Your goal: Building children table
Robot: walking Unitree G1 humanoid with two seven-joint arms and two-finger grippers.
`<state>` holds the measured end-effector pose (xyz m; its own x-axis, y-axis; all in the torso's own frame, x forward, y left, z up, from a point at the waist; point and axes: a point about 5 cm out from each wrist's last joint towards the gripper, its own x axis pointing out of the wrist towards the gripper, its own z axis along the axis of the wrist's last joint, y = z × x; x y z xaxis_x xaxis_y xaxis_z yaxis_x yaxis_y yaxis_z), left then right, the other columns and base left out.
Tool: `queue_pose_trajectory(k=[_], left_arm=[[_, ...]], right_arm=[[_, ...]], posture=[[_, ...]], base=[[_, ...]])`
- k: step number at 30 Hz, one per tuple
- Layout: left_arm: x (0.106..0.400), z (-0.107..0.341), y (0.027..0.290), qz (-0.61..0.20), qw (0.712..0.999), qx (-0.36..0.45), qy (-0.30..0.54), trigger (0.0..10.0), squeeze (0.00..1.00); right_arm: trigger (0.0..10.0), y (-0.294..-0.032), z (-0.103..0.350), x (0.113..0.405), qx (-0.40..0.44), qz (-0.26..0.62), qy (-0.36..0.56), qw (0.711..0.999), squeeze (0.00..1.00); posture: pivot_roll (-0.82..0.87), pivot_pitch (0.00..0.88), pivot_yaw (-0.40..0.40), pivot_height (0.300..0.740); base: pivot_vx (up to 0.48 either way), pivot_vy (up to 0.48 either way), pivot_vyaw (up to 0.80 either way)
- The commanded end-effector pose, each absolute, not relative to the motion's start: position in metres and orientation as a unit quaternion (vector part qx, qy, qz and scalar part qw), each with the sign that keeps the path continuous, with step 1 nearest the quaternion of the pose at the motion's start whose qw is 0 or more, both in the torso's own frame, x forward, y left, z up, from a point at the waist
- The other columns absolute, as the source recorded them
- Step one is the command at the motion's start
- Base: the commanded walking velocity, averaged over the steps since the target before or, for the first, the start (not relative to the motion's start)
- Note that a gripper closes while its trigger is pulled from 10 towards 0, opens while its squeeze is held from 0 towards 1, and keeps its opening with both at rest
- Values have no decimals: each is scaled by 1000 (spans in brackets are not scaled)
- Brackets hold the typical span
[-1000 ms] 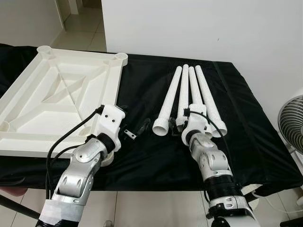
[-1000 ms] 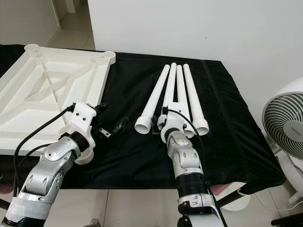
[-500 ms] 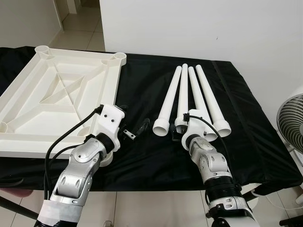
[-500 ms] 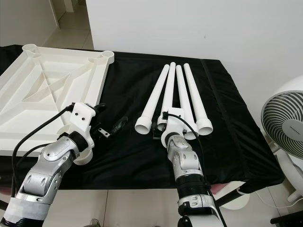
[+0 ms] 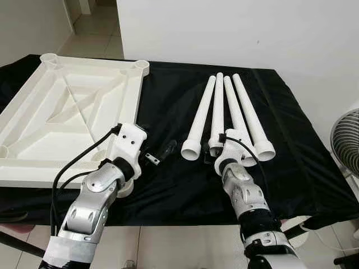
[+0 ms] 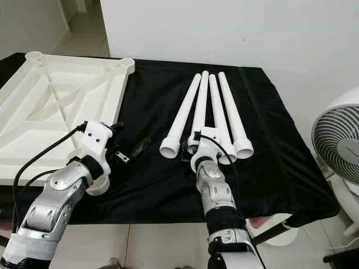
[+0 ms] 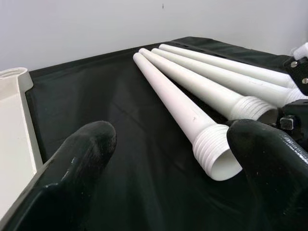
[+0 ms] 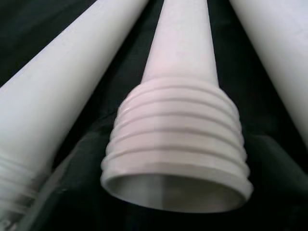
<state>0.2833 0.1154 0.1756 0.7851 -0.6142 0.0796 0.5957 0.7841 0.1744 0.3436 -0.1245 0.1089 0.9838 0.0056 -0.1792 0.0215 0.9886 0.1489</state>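
Right gripper [image 5: 216,152] should centre on the second leg's [image 8: 175,144] threaded end; its jaws I cannot tell, left gripper's [image 5: 159,155] apart.

A plain white painted wall [image 5: 235,33] fills the upper centre and upper right of the frame, evenly lit and without strong shadow. In the upper left a passage opens, showing a pale tiled floor [image 5: 98,42] and the foot of another white wall [image 5: 28,25]. A black fabric cloth [image 5: 297,162] covers a long work surface across the middle of the frame, creased at its edges. At the right edge stands a white round-caged electric fan [image 6: 336,140]. Pale glossy floor tiles [image 5: 174,246] run along the bottom.
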Motion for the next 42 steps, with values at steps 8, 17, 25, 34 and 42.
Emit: queue_pose_trajectory(k=[8,17,25,34,42], left_arm=[[279,175,115,-335,937,74,-59,10000,0],[279,174,114,-346,935,59,-55,10000,0],[283,179,108,-391,919,10,-49,10000,922],[300,199,98,-453,888,-71,-24,10000,176],[330,221,91,-460,870,-177,22,10000,0]], right_arm=[[0,-126,114,340,81,-3,-6,997,0],[9294,-131,141,326,47,0,-142,989,0],[10000,-122,144,321,19,51,-166,985,0],[10000,-112,145,310,-52,138,-202,968,0],[10000,-103,145,305,-82,206,-210,952,0]], posture=[[164,84,-24,740],[158,80,-20,740],[155,76,-24,740],[148,70,-34,740],[139,61,-30,740]], base=[[0,0,0],[0,0,0],[0,0,0],[0,0,0],[0,0,0]])
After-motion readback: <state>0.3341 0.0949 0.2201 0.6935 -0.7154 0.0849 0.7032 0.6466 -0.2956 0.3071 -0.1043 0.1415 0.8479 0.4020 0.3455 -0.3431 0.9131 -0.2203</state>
